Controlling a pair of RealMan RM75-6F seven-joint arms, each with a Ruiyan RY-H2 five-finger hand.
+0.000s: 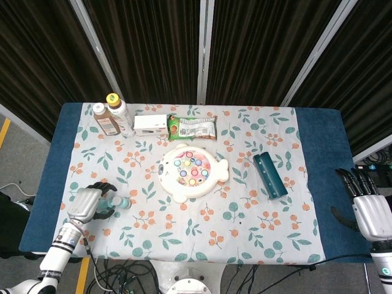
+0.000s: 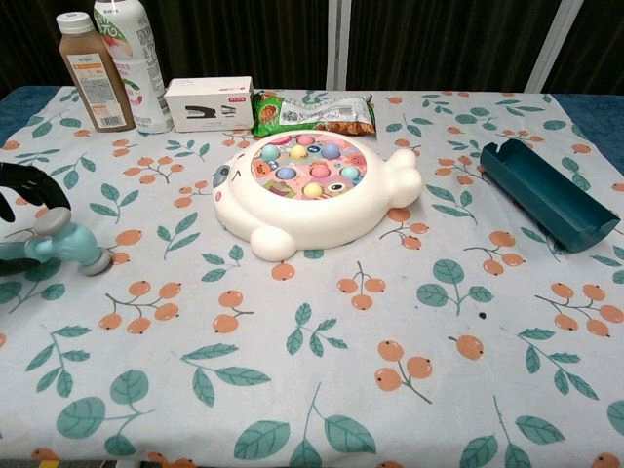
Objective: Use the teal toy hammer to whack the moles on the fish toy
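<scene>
A table (image 1: 324, 184) wears a floral cloth (image 1: 202, 236). The fish toy (image 1: 191, 172) sits at centre; bottles (image 1: 113, 115), a stapler box (image 1: 150, 125) and a snack packet (image 1: 193, 127) toward eleven and twelve o'clock, a dark teal tray (image 1: 270, 175) at three, the teal toy hammer (image 1: 117, 202) at eight.

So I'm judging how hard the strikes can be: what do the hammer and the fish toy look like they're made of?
The teal toy hammer with grey head caps looks like smooth moulded plastic, with an even colour and soft sheen. The cream fish-shaped toy with pastel moles looks like glossy hard plastic, with highlights on its rounded rim. Neither can be confirmed by sight.
</scene>
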